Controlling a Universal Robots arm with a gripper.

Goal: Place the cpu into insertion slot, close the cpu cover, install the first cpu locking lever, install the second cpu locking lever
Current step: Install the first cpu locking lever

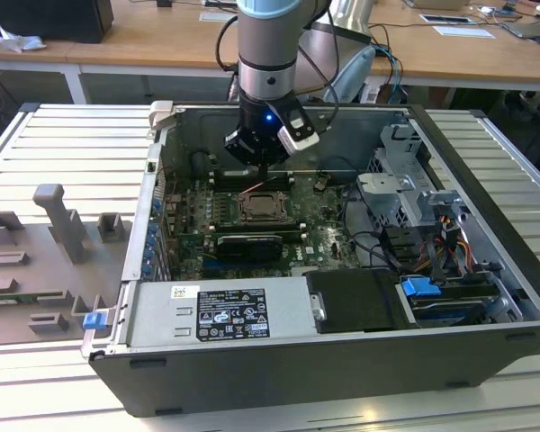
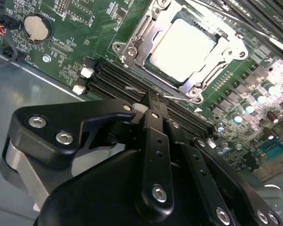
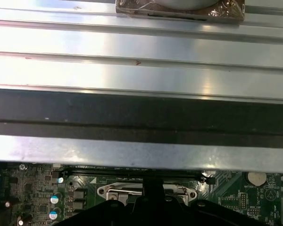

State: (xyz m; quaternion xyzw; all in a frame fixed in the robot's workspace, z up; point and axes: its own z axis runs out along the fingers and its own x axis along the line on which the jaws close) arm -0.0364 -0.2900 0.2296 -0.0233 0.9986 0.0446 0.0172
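Chip [image 2: 181, 49] lies flat, face up, in the socket [image 2: 132, 51] with the metal cover [image 2: 225, 44] down around its edges, square, no long axis. Gripper [image 2: 153, 107] hangs just above the memory slots [image 2: 115, 77] beside the socket, fingers together, holding nothing. On the exterior view, it sits centre frame above the board [image 1: 319, 220].

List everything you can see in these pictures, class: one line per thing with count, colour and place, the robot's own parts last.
computer case: one, dark grey, open on the slatted table.
circuit board: one, green, on the case floor.
cpu: one, silver-beige, seated in the insertion slot.
cpu cover: one, silvery, framing the cpu.
memory slots: several, black, beside the socket.
coin battery: one, silver, on the board.
power supply: one, grey, along the case's near wall.
fixture blocks: several, grey, exterior view's left.
pincer: one, black, above the memory slots.
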